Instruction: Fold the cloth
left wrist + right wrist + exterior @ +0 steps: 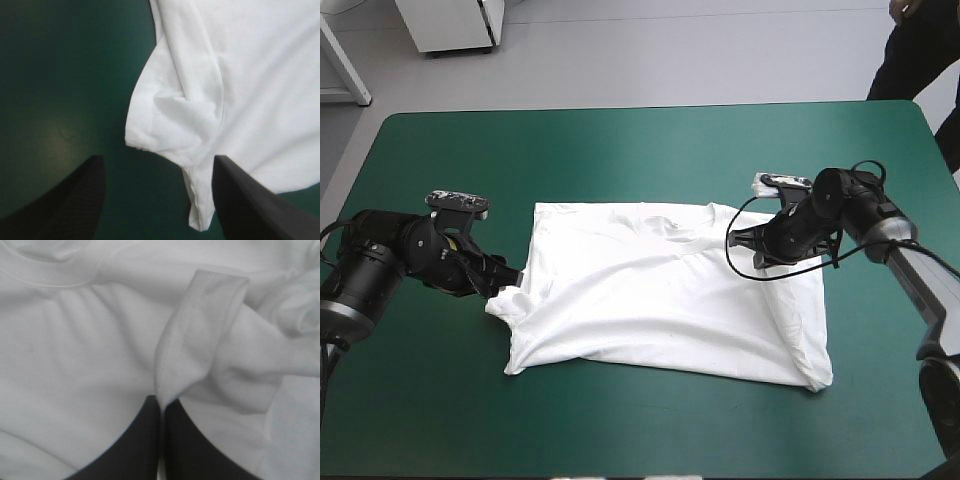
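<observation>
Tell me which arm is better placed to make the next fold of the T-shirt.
Right. The right gripper is shut on the T-shirt at a hemmed edge, so it can likely pull that side over. The left gripper is open, gripping nothing yet.

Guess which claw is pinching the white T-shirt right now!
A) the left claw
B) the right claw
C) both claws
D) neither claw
B: the right claw is shut tight on a fold of the T-shirt, while the left claw stands open with the sleeve loose below it.
</observation>
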